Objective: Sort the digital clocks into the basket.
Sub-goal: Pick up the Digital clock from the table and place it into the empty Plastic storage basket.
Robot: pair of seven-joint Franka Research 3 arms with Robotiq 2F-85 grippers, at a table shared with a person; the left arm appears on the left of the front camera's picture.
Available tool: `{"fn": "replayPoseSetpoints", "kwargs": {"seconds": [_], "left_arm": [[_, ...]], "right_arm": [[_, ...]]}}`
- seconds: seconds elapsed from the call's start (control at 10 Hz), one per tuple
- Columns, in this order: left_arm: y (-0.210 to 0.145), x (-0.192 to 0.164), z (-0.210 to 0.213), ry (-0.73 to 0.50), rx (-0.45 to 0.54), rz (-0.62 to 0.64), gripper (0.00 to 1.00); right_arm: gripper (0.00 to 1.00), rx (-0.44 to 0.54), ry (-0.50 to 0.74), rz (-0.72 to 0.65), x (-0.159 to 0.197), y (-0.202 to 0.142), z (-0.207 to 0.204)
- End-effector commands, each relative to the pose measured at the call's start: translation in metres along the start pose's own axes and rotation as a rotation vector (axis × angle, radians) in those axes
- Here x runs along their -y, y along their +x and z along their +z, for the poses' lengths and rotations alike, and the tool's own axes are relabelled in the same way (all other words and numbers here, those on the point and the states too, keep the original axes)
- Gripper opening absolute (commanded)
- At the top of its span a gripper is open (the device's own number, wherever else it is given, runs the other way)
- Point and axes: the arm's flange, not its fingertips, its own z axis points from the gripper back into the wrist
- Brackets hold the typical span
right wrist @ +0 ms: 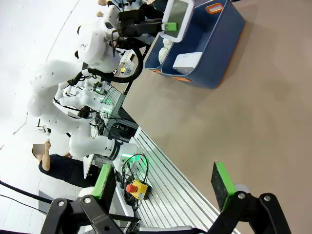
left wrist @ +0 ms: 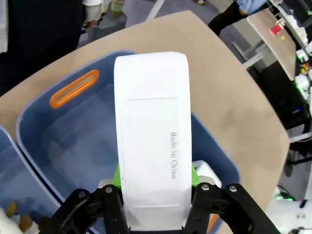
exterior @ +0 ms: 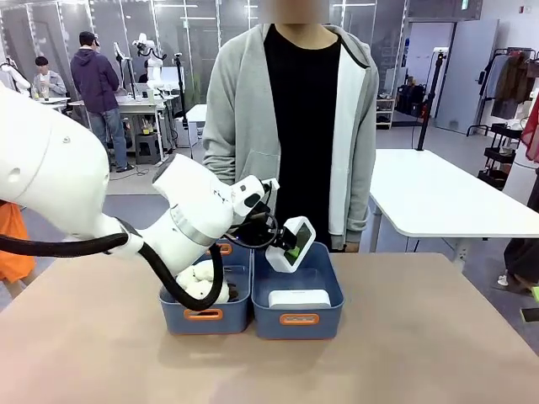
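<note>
The left hand clamps a digital clock tilted, screen toward the robot, above the basket.

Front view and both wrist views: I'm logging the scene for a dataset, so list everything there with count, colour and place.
digital clocks: two, white; one held above the right-hand bin, one lying inside it
bins: two, slate-blue with orange handle slots, side by side mid-table; right-hand bin, left-hand bin
plush toys: cream, count unclear, in the left-hand bin
table: one, tan
person: one, grey jacket over black top, standing at the far side
left gripper: black, green pads, shut on the held clock
right gripper: black, green pads, open, over the table edge
</note>
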Motion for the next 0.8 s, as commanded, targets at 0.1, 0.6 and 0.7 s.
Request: {"fn": "replayPoseSetpoints", "kwargs": {"seconds": [0.1, 0.6, 0.7], "left_arm": [[0.01, -0.005, -0.007, -0.001, -0.043, -0.043, 0.51], [0.0, -0.005, -0.028, 0.003, -0.082, -0.072, 0.7], [0.0, -0.003, -0.027, -0.001, -0.081, -0.069, 0.77]], "right_arm": [[1.0, 0.01, 0.0, -0.012, -0.004, 0.003, 0.0], [1.0, 0.01, 0.0, -0.012, -0.004, 0.003, 0.0], [1.0, 0.01, 0.0, -0.012, -0.004, 0.003, 0.0]]}}
